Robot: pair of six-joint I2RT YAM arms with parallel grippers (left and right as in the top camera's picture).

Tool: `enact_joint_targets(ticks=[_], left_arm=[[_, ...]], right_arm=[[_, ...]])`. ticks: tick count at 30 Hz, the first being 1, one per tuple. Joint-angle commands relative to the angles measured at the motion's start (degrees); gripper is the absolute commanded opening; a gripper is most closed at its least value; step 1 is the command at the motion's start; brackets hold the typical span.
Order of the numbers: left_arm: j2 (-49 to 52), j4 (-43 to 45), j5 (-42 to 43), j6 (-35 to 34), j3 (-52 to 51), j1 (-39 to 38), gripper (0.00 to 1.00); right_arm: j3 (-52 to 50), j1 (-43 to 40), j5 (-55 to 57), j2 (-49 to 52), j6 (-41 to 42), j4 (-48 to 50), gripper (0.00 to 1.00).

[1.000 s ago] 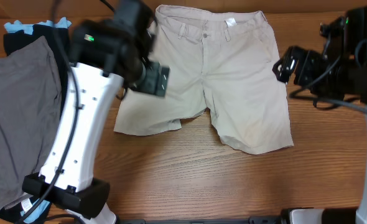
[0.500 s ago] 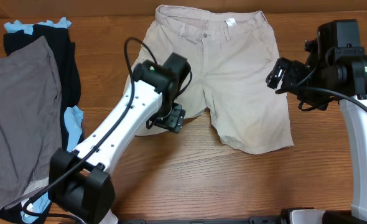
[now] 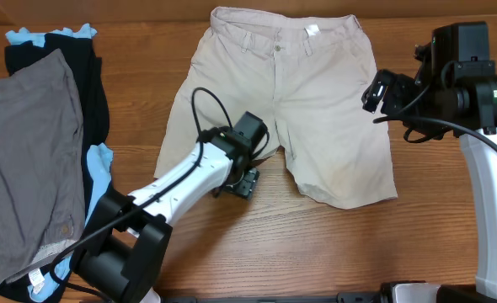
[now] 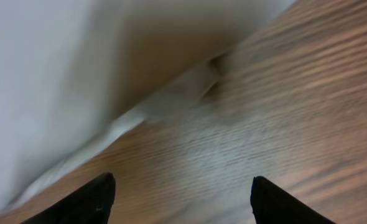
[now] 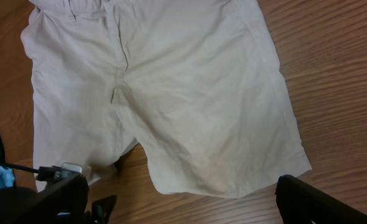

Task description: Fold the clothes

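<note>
No writing can be read anywhere from where I stand. The khaki shorts (image 3: 316, 101) carry a small white label (image 3: 311, 31) inside the waistband, but it shows only as a pale patch (far too small to make out print). A white tag (image 3: 36, 277) by the lower edge of the grey garment (image 3: 25, 160) is just as unreadable.
</note>
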Motion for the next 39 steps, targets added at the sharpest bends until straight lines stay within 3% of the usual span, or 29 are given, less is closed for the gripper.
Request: enact_joint_targets(ticks=[1, 16, 21, 24, 26, 27, 31, 39], left_arm=[[-0.76, 4.85, -2.08, 0.20, -2.12, -0.55, 0.72], [8.90, 13.81, -5.92, 0.24, -2.36, -0.52, 0.70], [9.18, 13.81, -5.99, 0.24, -2.36, -0.46, 0.40], [9.18, 13.88, -7.50, 0.17, -2.36, -0.37, 0.31], [9.18, 13.88, -7.89, 0.17, -2.34, -0.37, 0.17], [9.18, 13.68, -7.91, 0.17, -2.27, -0.37, 0.04], [9.18, 8.72, -7.87, -0.04, 0.17, -0.37, 0.04], [9.16, -17.44, -3.74, 0.37, 17.03, -0.31, 0.04]], right_arm=[[-0.11, 0.04, 0.83, -0.81, -0.13, 0.83, 1.00], [-0.11, 0.04, 1.01, -0.81, -0.11, 3.08, 1.00], [-0.11, 0.04, 1.01, -0.79, -0.13, 3.56, 1.00], [-0.11, 0.04, 1.03, -0.81, -0.13, 3.67, 1.00], [-0.11, 0.04, 1.03, -0.79, -0.15, 3.67, 1.00], [-0.11, 0.04, 1.03, -0.79, -0.15, 3.67, 1.00], [-0.11, 0.04, 1.03, -0.79, -0.13, 3.69, 1.00], [-0.11, 0.04, 1.01, -0.79, -0.13, 3.63, 1.00]])
